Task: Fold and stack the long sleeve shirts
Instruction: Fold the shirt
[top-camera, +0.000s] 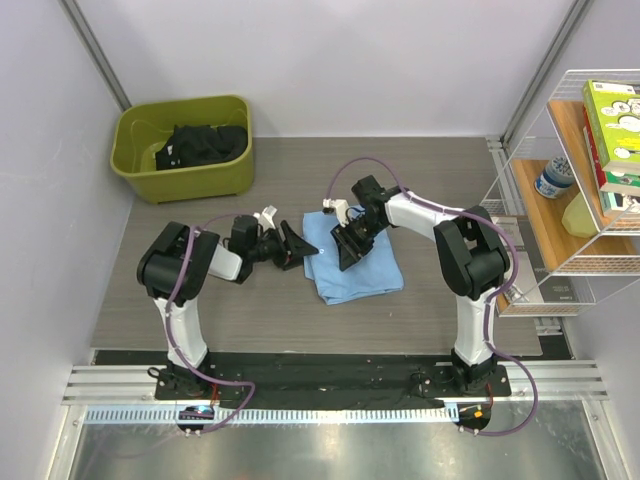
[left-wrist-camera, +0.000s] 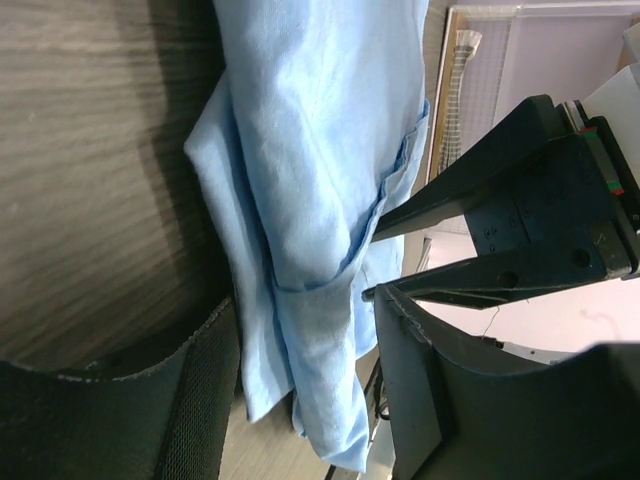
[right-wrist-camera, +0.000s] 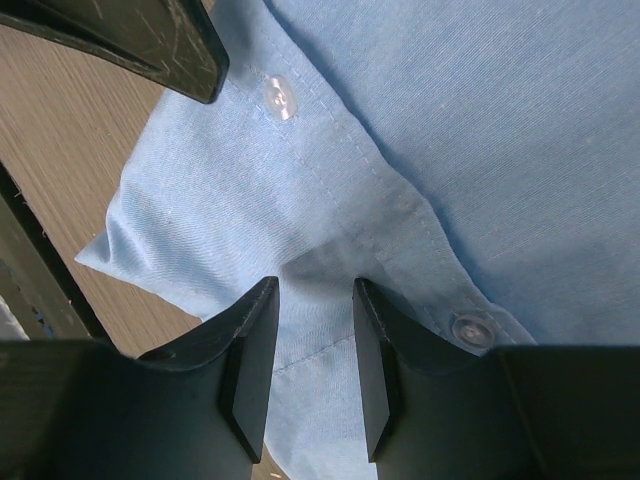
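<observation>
Folded lt-blue shirt (top-camera: 365, 272) lies flat on table (top-camera: 240, 320), btwn both arms. L gripper (left-wrist-camera: 305, 320): jaws wide apart, straddling shirt's folded edge on L arm's side, cloth fills the gap; can't tell if it's clamped or just lying under the jaws. R gripper (right-wrist-camera: 315, 300): jaws apart w/ only a small gap, no cloth pinched, tips right over shirt front by a button (right-wrist-camera: 472, 327)

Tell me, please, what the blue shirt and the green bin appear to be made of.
The light blue shirt looks like thin woven cotton, perhaps a blend, matte: fine weave, soft creases. The olive-green bin seems moulded plastic: smooth, slightly glossy, rounded rim.
</observation>
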